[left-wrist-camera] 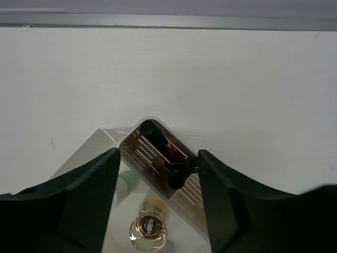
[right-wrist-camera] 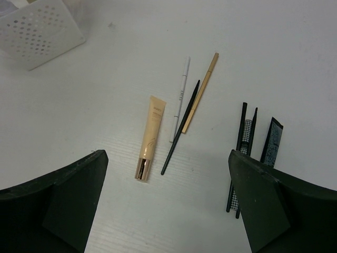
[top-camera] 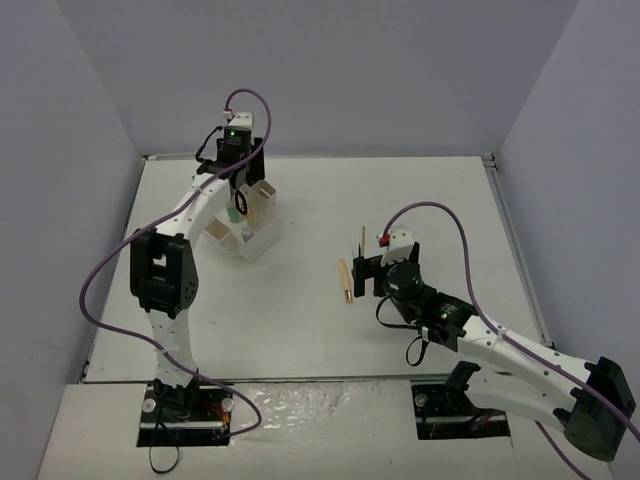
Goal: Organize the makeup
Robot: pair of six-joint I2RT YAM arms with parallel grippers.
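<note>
Left tool [left-wrist-camera: 158, 158], fingers apart, hovers over the white box [left-wrist-camera: 87, 153] where a gold bottle [left-wrist-camera: 149, 229] stands just beneath; right tool [right-wrist-camera: 167, 158], spread wide, hangs above a tan tube [right-wrist-camera: 150, 134] and pencils [right-wrist-camera: 181, 125] on the desk [right-wrist-camera: 79, 105].

Lying loose, I count one tan squeeze tube with a gold cap [right-wrist-camera: 149, 138], one thin white pencil [right-wrist-camera: 184, 79], one thin black pencil [right-wrist-camera: 170, 153] and one slim gold-tan pencil [right-wrist-camera: 202, 87]. Off to the side are two thin black sticks [right-wrist-camera: 242, 118] [right-wrist-camera: 253, 124] and one dark patterned flat stick [right-wrist-camera: 271, 139]. There is one white perforated plastic box [right-wrist-camera: 37, 31]. In it are one clear gold-tinted bottle [left-wrist-camera: 149, 227] and one pale green bottle [left-wrist-camera: 126, 182].
</note>
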